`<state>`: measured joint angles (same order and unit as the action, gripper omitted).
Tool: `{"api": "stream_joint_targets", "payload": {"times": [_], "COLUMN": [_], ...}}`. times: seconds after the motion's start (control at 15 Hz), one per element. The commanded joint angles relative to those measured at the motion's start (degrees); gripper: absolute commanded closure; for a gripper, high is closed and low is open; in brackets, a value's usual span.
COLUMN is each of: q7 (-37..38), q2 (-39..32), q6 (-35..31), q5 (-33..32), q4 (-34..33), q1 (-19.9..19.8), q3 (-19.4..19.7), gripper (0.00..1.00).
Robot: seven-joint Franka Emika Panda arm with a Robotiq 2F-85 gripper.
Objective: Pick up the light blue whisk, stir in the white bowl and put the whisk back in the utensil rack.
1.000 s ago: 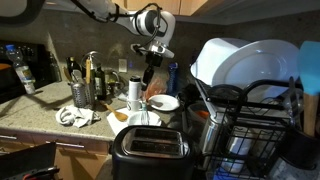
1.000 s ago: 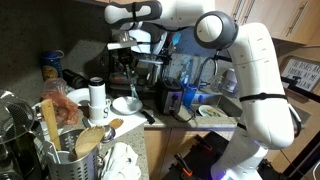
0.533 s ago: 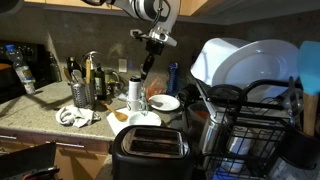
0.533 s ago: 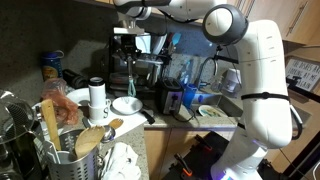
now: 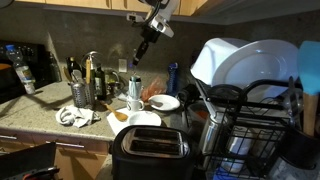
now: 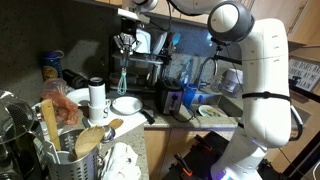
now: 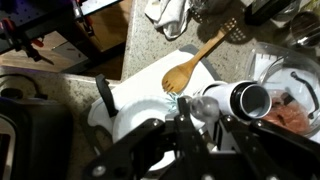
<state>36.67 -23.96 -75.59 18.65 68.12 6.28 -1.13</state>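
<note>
Countertop (image 5: pixel 30 120): speckled stone, ran along the far wall.
Wall (image 5: pixel 70 35): dim, unlit.
Cabinets (image 6: pixel 298 20): wooden, upper right.

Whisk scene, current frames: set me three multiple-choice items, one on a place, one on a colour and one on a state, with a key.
1. Where is the light blue whisk?
A. On the floor.
B. Inside a drawer.
C. Hanging from the tool above the counter.

2. What colour is the toaster?
A. White.
B. Black.
C. Red.

3. What state is the tool in?
A. Shut on the light blue whisk.
B. Open and empty.
C. Out of view.

Key:
1 C: both exterior views show the whisk in the air below the tool.
2 B: the toaster's casing is black in an exterior view.
3 A: the whisk hangs from the tool with nothing else supporting it.
</note>
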Motion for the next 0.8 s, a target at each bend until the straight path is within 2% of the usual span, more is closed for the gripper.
{"api": "stream_joint_targets", "payload": {"times": [0.0,0.47,0.73], "q7": [-2.52,-8.03,-10.29], "q2": [-2.37,-6.83,-8.85], "q6": [4.53,7.27,8.27], "q5": [6.26,20.76,26.71], "q4": [-4.37,-8.14,-8.72], "q1": [-1.24,-1.67,-1.28], "q3": [-2.0,-5.69,-6.72], "gripper": [0.89,0.89,0.89]}}
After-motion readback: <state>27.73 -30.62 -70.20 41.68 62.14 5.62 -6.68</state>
